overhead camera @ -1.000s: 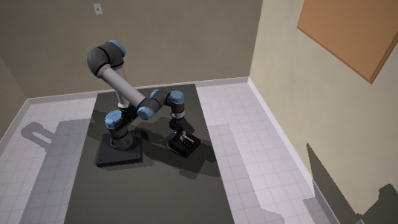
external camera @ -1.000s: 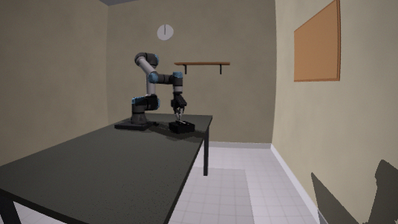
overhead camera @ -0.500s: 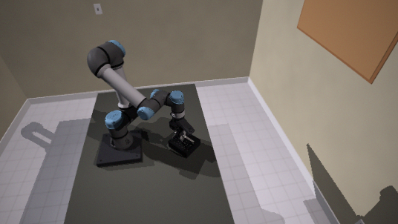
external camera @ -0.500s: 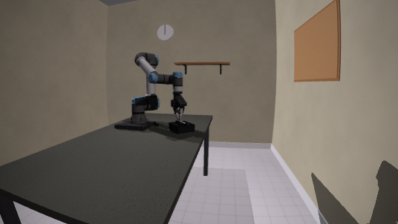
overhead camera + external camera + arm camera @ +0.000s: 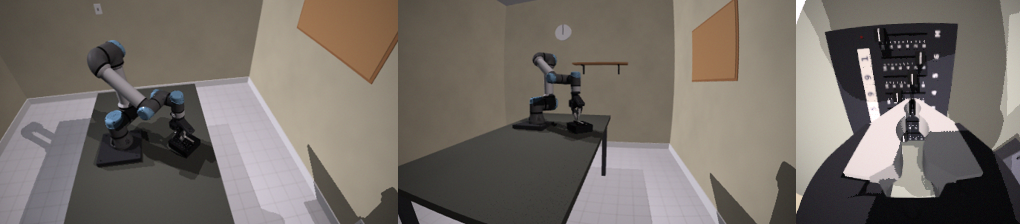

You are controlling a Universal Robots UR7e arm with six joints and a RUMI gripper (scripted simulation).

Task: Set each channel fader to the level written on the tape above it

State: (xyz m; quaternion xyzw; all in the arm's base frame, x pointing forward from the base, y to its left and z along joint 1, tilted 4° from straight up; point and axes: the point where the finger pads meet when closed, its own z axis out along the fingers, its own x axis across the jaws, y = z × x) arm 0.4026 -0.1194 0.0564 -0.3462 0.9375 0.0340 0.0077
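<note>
The black lighting desk (image 5: 181, 151) (image 5: 580, 128) (image 5: 842, 46) lies on the table. My gripper (image 5: 183, 138) (image 5: 577, 120) (image 5: 912, 100) is shut, its tips low over the desk's lower rows in the wrist view. In that view the master fader (image 5: 880, 36), in the row marked M, stands at the left. Below it, one channel fader (image 5: 920, 59) stands far right, another fader (image 5: 912, 79) right of middle, and another fader (image 5: 897, 97) left of middle. The white tape (image 5: 866, 68) carries small sideways figures, hard to read. The fingers hide the lower rows; a dark part shows between them, contact unclear.
The desk stands near the right edge of the dark table (image 5: 148, 193) (image 5: 509, 159), beside the arm's base plate (image 5: 119, 159) (image 5: 526, 126). A wall shelf (image 5: 600, 63) and an orange board (image 5: 345, 37) (image 5: 715, 48) are on the walls, away from the arm.
</note>
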